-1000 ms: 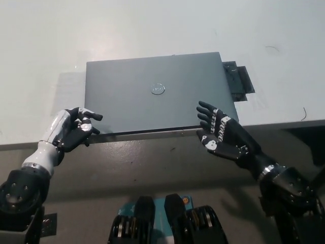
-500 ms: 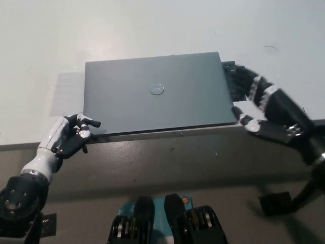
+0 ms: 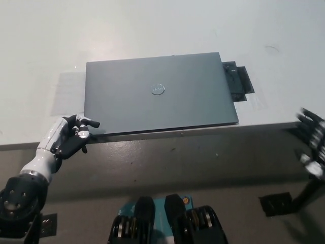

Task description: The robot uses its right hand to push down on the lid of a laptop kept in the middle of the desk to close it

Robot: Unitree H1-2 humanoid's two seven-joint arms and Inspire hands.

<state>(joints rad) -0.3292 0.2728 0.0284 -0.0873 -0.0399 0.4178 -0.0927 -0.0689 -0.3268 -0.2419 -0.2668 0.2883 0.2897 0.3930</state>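
lying flat mid-desk [image 3: 152, 30], the laptop [image 3: 160, 94] has its lid down, so closing looks done. right hand [image 3: 311, 140] is moving clear at the desk's edge, fingers apparently spread, holding nothing. left hand [image 3: 71, 136] rests loosely curled, empty, by the near-left corner.

L hand [image 3: 70, 138] white w/ black palm; R hand [image 3: 311, 138] black, white marks.

The laptop [image 3: 158, 94] is lying closed in the middle of the desk [image 3: 152, 25], near its front edge. The left hand [image 3: 71, 136] is sitting at its front left corner, the right hand [image 3: 312, 140] moving well off right.
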